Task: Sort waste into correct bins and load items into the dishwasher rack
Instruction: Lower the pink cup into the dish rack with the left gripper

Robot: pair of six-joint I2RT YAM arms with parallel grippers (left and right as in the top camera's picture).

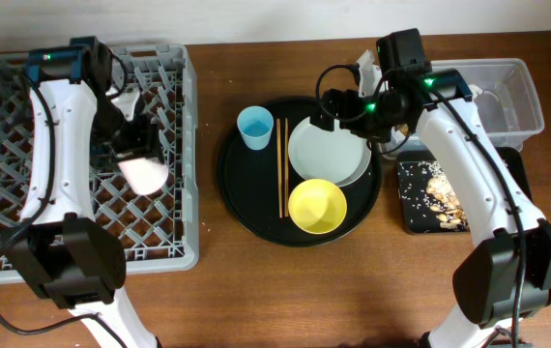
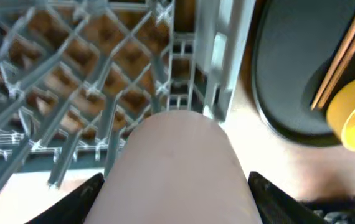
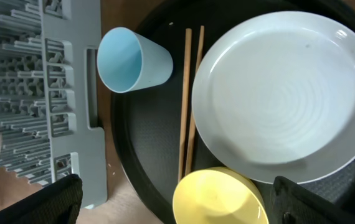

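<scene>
The left tool clamps the pink cup over the dishwasher rack, whose wall is just ahead, so a tilted release could topple it sideways; the right tool gapes empty above the plate.

Left arm & right arm: white links, black joints + cables, green LEDs; left poss. blue-marked

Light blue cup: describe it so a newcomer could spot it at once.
Find the large round black tray right of the big grey plastic dishwasher rack. At the tray's top-left edge, left of the thin wooden chopsticks, stands the small light blue cup, upright. It is the only blue dish, narrower than the yellow bowl and pale round plate.
</scene>
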